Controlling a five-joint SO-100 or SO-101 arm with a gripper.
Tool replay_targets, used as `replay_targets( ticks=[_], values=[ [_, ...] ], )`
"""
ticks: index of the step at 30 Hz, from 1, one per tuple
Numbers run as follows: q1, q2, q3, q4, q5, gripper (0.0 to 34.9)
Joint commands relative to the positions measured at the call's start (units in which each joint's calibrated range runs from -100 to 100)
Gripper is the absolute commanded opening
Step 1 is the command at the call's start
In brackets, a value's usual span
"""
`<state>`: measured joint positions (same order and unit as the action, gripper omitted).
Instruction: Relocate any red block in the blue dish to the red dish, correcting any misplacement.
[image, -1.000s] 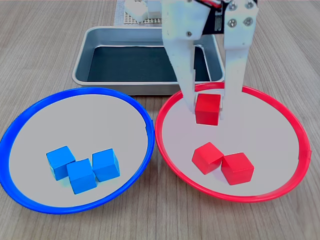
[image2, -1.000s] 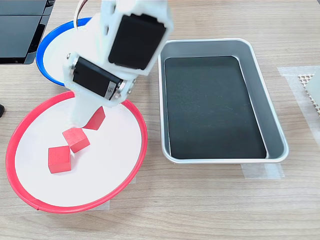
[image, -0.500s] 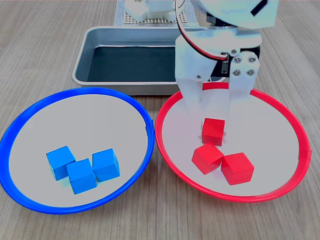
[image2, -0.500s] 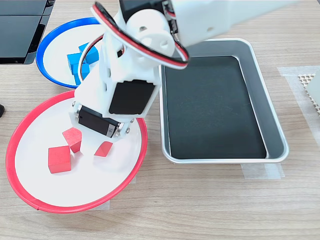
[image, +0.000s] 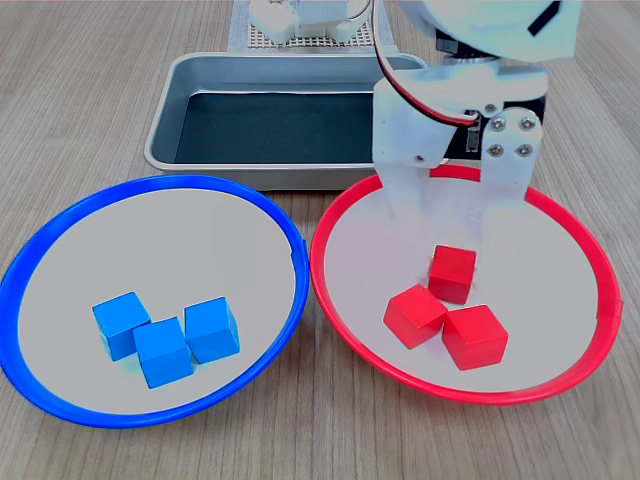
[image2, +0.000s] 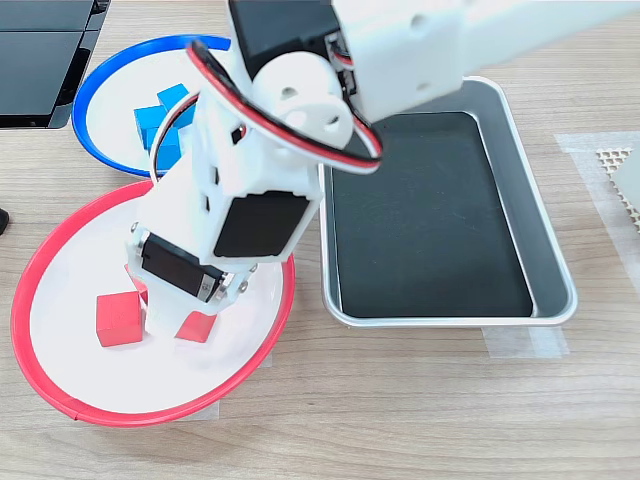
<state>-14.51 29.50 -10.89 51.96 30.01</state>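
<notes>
Landmark: round red-rimmed dish, pale grey inside (image: 590, 260), on the wooden surface (image: 90, 110).
My jaws: closed on the small red cube (image: 452, 273) over that dish.
Red cube: held low in the dish, just behind two other red cubes (image: 415, 315) (image: 475, 336).
Round blue-rimmed dish (image: 45, 250): beside the red-rimmed dish, holding three blue cubes (image: 165, 338).

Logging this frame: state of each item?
White gripper: closed on a red cube.
Red cube: low in dish, held.
Red-rimmed round dish: holds three red cubes.
Blue-rimmed round dish: holds three blue cubes only.
Rectangular steel tray: empty.
</notes>
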Motion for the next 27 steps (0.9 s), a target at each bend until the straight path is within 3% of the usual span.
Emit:
replay_targets(
  ticks=[1,13,21,27],
  values=[
    [0.16,-0.46,-2.99,-0.33,-0.15,13.5],
    [2.51,-10.35,2.29,-1.15,-0.05,12.1],
    [6.09,-28.52,21.59,-12.46,-6.06,2.4],
    [11.45,-42.84,38.43,-16.51,-13.77,0.7]
  ],
)
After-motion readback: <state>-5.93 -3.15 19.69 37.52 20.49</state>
